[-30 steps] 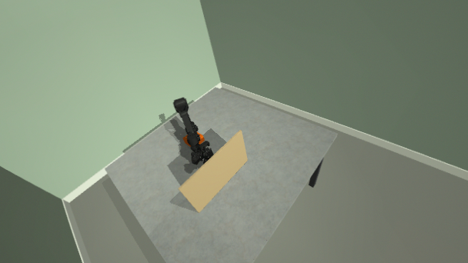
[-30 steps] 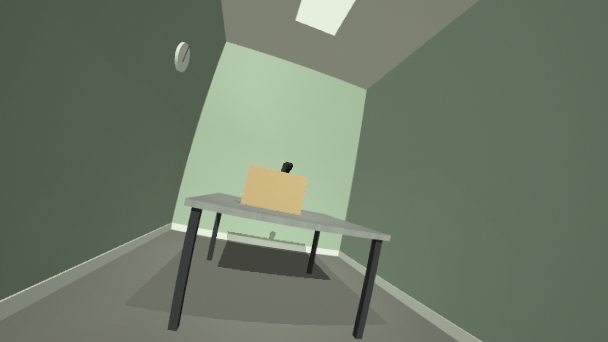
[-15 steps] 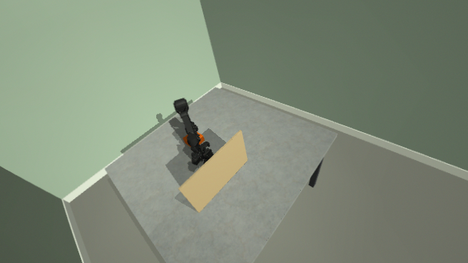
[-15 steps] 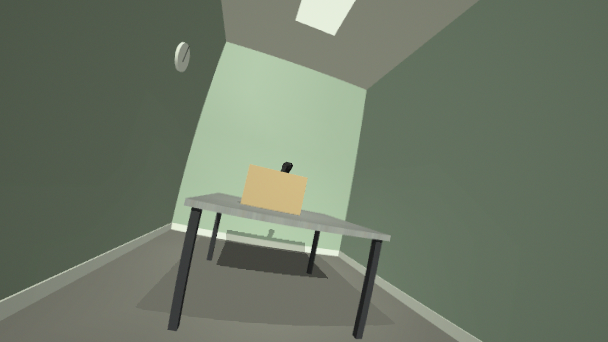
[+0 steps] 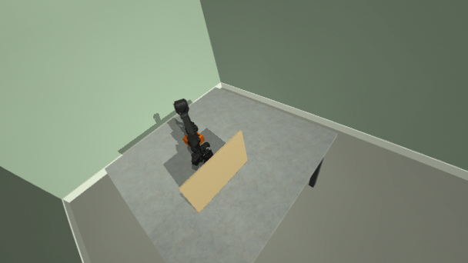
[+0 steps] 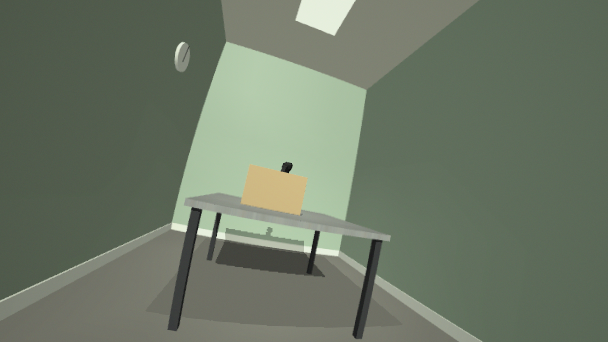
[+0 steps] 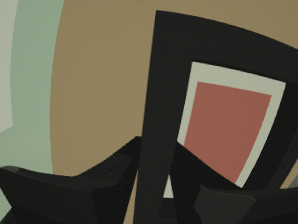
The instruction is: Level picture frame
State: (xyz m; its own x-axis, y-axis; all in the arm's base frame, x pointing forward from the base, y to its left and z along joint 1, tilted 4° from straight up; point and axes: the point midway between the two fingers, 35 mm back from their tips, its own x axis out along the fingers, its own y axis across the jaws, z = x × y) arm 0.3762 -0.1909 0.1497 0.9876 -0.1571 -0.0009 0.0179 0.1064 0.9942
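Note:
The picture frame [image 7: 172, 42] has a black border, a pale mount and a red picture. It shows only in the wrist view, in front of the tan board [image 5: 217, 173] [image 6: 274, 190] [image 7: 97, 75]. Its top edge slopes down to the right there, but the view is too tilted and curved to tell its true level. My gripper [image 7: 155, 143] is shut on the frame's left side bar, one finger on each side, low in the wrist view. In the top and exterior views the board hides the frame and my fingertips. The screw and the notched strip are not visible.
The board stands upright on the grey table [image 5: 269, 127] [image 6: 345, 228]. The black arm [image 5: 187, 121] [image 6: 286, 167] rises behind it, with an orange part [image 5: 199, 137] low on the arm. A darker square patch [image 5: 176, 169] lies around the arm's base.

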